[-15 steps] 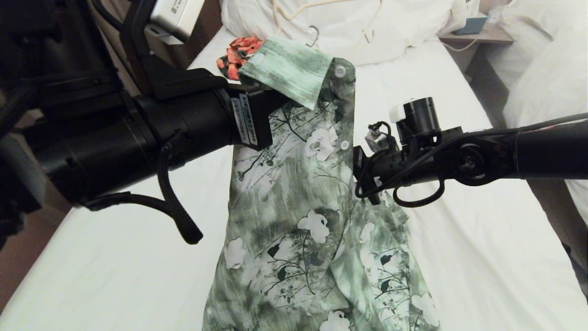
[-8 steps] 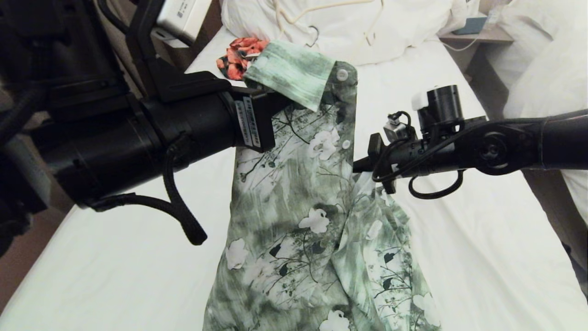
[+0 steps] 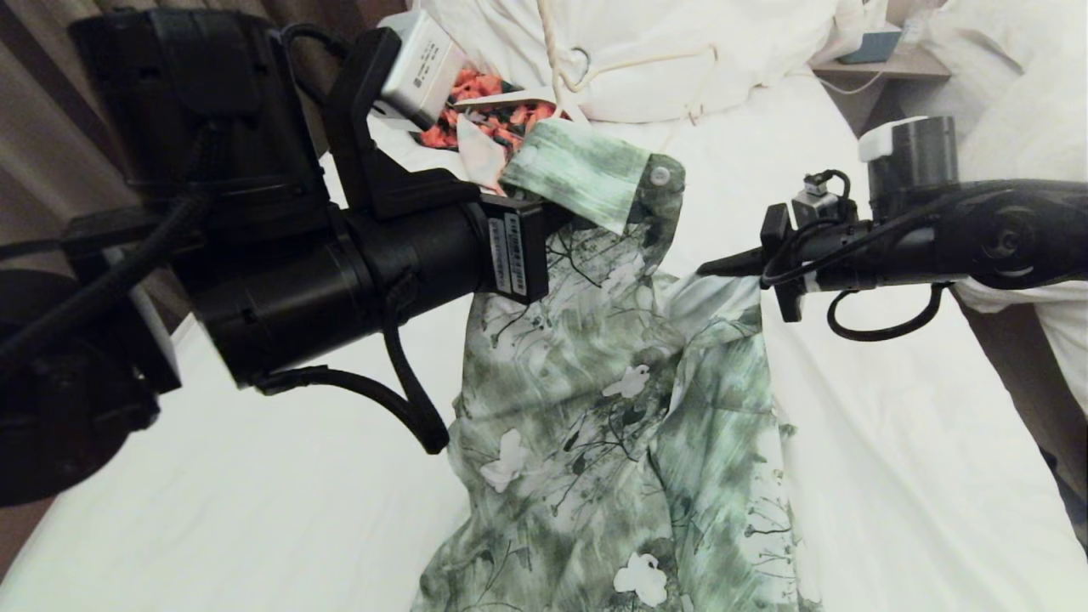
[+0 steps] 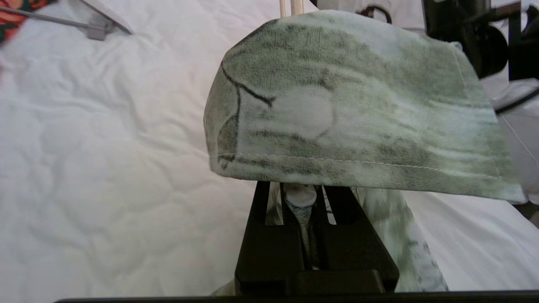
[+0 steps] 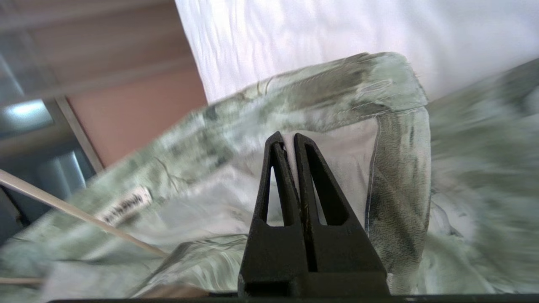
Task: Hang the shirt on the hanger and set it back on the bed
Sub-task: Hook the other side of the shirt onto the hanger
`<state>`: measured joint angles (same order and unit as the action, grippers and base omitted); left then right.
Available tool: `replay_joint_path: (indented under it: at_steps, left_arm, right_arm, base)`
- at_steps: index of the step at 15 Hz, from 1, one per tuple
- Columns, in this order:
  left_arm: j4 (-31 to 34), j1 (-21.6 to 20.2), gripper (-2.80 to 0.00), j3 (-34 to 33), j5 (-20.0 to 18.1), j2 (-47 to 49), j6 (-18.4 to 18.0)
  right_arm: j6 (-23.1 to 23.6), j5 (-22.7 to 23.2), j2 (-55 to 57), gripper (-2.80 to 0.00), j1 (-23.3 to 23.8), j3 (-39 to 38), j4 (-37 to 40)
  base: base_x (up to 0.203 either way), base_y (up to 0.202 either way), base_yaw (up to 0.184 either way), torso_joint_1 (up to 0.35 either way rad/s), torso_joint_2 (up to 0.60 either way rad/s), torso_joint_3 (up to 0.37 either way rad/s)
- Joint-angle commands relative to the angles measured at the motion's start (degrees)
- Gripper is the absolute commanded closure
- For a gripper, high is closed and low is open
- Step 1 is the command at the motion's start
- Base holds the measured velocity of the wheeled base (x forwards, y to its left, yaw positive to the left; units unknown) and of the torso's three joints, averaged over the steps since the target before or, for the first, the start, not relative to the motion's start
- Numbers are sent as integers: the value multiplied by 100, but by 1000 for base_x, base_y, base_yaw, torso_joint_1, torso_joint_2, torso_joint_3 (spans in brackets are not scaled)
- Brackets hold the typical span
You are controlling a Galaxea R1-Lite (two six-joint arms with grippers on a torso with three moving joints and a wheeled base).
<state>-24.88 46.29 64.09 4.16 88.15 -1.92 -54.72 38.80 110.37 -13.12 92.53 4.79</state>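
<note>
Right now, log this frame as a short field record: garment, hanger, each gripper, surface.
garment: green and white floral collared shirt, held up, its lower part draping toward the bed
left gripper: shut on the shirt under the collar
right gripper: shut on the shirt's front edge
hanger: thin cream wire-like hanger, running down behind the shirt's collar
surface: bed with white sheet

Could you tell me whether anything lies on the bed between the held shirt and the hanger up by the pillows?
Nothing visible does. The left gripper and right gripper both pinch the shirt above the bed; the hanger is right at the shirt's collar. The orange-red garment lies off to the left.
</note>
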Motion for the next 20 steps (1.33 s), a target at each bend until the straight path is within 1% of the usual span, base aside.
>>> replay_joint_path:
  at_steps: [1,3,5,7,9,11,12,17,20]
  left_arm:
    - [2,195,0,9,95,110,22]
    - [266,409,0,17,181,103,34]
    - [695,735,0,86,273,68,123]
    - [1168,1049,0,144,503,78,172]
    - [1265,1215,0,156,618,175,174]
    - [1547,1240,0,197,723,192,174]
    - [1749,1242,0,276,737,183,174]
    - [2338,1286,0,394,744,159,182]
    - [2356,1330,0,437,752,46,253]
  right_arm:
    - [-26,22,-83,0,159,9,-10]
    - [-4,18,-144,0,235,11,-26]
    - [32,-4,-200,0,284,29,-39]
    - [57,-17,-222,0,354,108,-31]
    - [187,-46,-288,0,397,108,-24]
    - [216,-48,-323,0,498,108,-22]
    - [225,-48,-326,0,541,108,-22]
    - [481,-53,-358,0,635,94,22]
    - [751,-153,-323,0,635,55,39]
  base:
    - [0,0,0,0,0,0]
    - [0,0,0,0,0,0]
    - [0,0,0,0,0,0]
    - [0,0,0,0,0,0]
    - [0,0,0,0,0,0]
    - [0,0,0,0,0,0]
    - [0,0,0,0,0,0]
    - [0,0,0,0,0,0]
    - [0,0,0,0,0,0]
